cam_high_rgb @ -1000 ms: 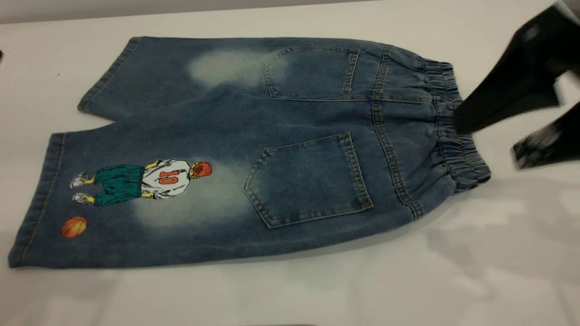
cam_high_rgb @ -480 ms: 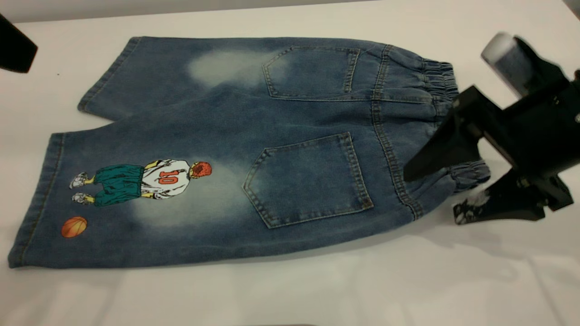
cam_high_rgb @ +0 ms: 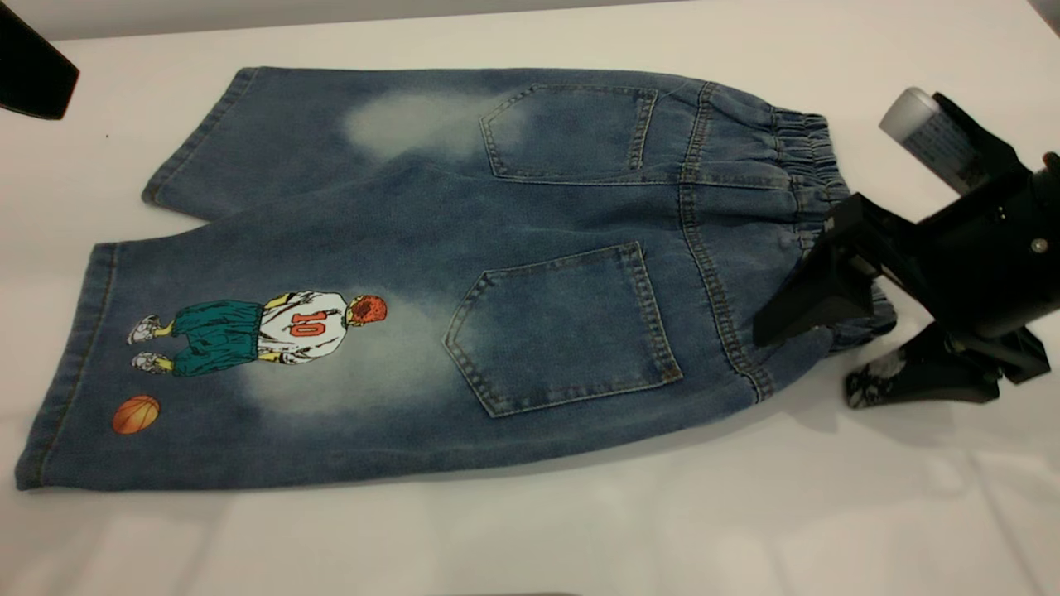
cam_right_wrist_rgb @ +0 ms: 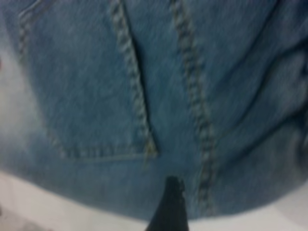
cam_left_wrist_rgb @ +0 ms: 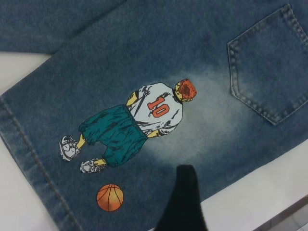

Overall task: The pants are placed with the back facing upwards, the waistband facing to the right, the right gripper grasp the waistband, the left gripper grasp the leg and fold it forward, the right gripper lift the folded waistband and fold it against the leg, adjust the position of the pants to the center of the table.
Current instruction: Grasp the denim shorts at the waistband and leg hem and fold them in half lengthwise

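Note:
The pants (cam_high_rgb: 464, 273) lie flat on the table (cam_high_rgb: 580, 538), back pockets up. The waistband (cam_high_rgb: 807, 157) points right. The leg (cam_high_rgb: 232, 356) with the number 10 basketball player print lies nearest the front, and the plain leg sits behind it. My right gripper (cam_high_rgb: 807, 364) is open at the waistband's near corner, with one finger (cam_high_rgb: 795, 306) over the denim and the other (cam_high_rgb: 903, 385) low by the table. My left gripper (cam_high_rgb: 33, 74) is open and hovers at the far left. Its one visible finger (cam_left_wrist_rgb: 180, 202) hangs over the leg (cam_left_wrist_rgb: 120, 120) near the orange ball.
A white cylinder (cam_high_rgb: 932, 136) on the right arm sticks up behind the waistband. Bare tabletop surrounds the pants, widest along the front. The table's far edge (cam_high_rgb: 331, 25) runs just behind the plain leg.
My right gripper has swung from above the waistband's middle down to its near corner and is still moving. A dark part of the left arm has come into view at the top left.

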Available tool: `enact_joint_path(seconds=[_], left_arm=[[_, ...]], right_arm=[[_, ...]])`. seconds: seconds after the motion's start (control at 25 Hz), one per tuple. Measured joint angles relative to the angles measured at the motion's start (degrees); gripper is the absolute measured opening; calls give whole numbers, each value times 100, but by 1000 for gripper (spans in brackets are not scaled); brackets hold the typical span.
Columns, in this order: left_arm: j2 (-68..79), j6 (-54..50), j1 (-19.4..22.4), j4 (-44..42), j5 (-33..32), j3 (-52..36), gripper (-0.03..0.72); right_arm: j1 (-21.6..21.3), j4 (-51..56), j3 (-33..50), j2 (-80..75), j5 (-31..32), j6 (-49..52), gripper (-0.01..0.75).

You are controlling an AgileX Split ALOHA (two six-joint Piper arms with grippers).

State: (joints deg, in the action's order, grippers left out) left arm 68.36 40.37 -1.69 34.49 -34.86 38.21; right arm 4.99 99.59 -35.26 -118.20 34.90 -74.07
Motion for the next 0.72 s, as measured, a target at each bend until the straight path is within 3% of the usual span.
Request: enact_joint_path(seconds=[0.72], left_arm=[[0,6,0,4,-5,0,577]], right_arm=[[0,-98,-388,0,-449,67,594]])
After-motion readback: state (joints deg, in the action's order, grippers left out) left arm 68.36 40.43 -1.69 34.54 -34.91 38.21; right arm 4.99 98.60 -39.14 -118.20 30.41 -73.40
